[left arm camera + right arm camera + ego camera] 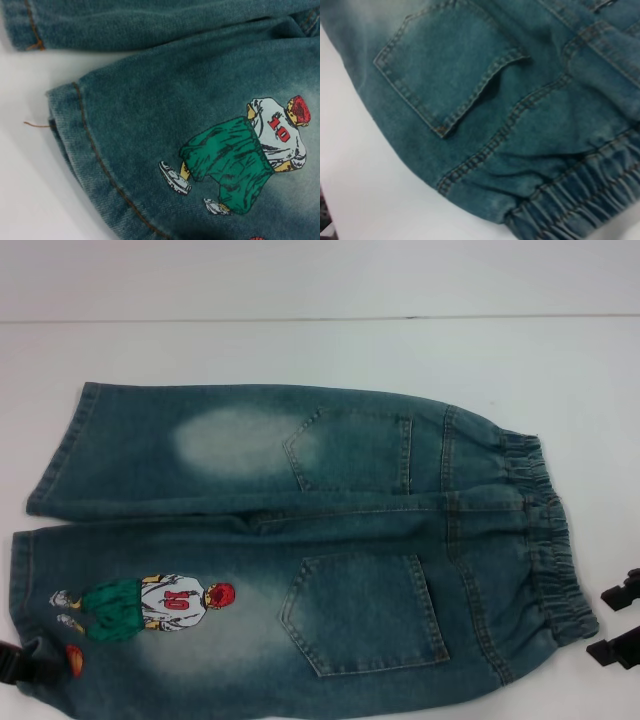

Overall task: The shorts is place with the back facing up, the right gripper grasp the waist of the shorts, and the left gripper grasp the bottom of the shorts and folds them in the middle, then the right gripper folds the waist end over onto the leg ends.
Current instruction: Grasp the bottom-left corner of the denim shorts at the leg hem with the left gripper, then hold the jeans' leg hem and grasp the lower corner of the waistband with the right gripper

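Observation:
The shorts (300, 530) lie flat on the white table, back side up, with two back pockets showing. The ruffled waist (545, 530) points right and the leg ends (22, 580) point left. A cartoon figure (150, 605) is printed on the near leg, with a red-orange patch (75, 658) beside it. My right gripper (618, 620) is open just off the near corner of the waist, its two black fingers apart and not touching the cloth. Only a black part of my left gripper (18, 665) shows, at the near leg's hem corner. In the left wrist view the hem (85, 140) is close; in the right wrist view, the waist (580, 200).
Bare white table (300, 350) lies beyond the shorts, and a narrow strip shows along their left and right sides. A loose thread (37, 124) sticks out from the near hem. The far leg's hem (60, 445) lies flat.

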You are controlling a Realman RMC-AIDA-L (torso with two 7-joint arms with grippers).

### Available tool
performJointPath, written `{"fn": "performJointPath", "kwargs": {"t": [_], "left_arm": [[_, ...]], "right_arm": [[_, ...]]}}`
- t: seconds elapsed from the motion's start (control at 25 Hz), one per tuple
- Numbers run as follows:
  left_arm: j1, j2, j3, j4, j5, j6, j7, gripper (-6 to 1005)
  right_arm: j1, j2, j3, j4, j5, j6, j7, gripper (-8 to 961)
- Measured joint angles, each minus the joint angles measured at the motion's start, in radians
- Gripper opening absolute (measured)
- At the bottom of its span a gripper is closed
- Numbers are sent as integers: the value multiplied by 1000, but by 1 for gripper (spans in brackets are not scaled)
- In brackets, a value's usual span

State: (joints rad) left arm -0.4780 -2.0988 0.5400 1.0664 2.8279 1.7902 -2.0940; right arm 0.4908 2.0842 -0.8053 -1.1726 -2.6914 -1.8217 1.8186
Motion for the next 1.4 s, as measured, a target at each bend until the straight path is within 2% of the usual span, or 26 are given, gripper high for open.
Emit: {"fn": "performJointPath", "kwargs": {"t": [0.64,1.4], "left_arm": [[4,-1,0,-3,2,-3,2,28],[7,-1,-6,1,1,-7,4,29]], "right_arm": [[33,2,-32,97,8,42,-6,778],[21,5,-56,126,133,53,-96,707]]}}
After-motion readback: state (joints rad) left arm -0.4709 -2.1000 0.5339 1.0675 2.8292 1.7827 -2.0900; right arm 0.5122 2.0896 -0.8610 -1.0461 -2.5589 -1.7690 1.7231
